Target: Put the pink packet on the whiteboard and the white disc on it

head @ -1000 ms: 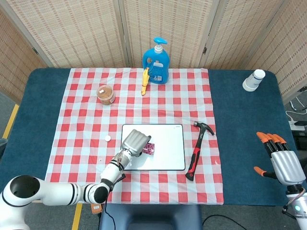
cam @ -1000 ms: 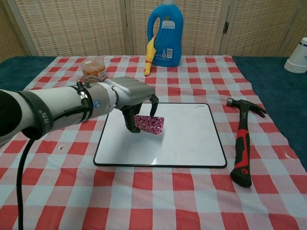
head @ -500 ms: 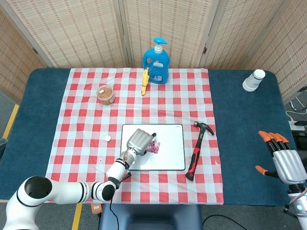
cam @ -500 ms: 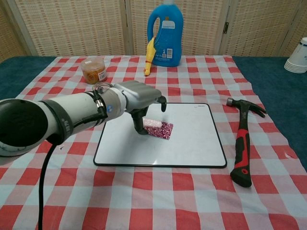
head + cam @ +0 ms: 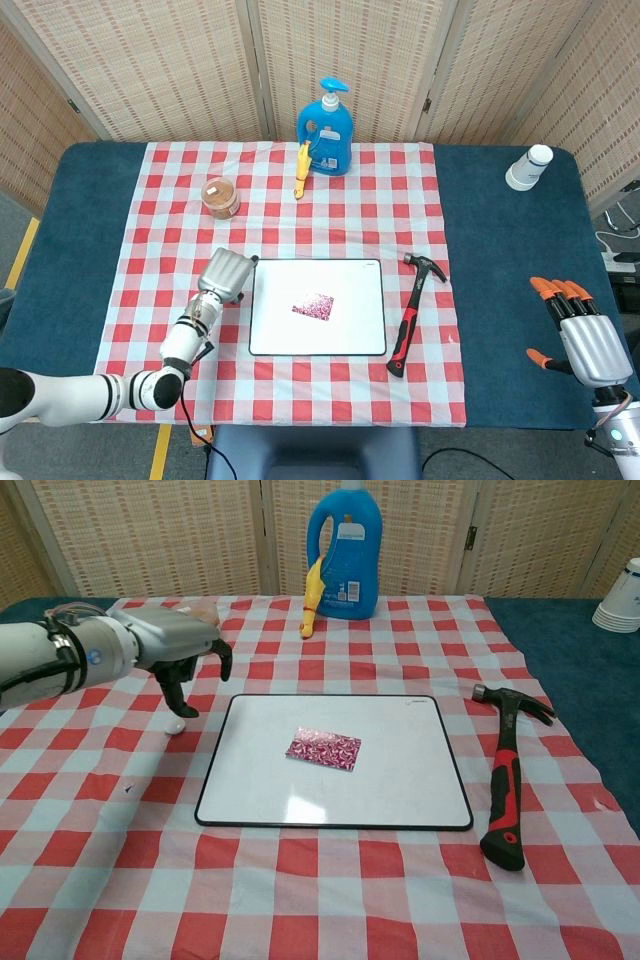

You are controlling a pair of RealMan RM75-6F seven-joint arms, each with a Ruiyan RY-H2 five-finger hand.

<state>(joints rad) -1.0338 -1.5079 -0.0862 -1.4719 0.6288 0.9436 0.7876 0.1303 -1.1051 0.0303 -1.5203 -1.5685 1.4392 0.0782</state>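
Pink packet flat at whiteboard center. Left hand empty, fingers apart, above white disc at frame left. Best pinched lightly, then lowered squarely onto packet.

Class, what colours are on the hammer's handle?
Red and black on the hammer, clearest in the chest view.

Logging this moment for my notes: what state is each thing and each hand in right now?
pink packet: flat on the whiteboard, released
white disc: on the cloth left of the whiteboard, under the left hand's fingertips
left hand: fingers curled down over the disc, holding nothing
right hand: fingers spread, idle over the table's right side
hammer: lying right of the whiteboard
detergent bottle: upright, capped
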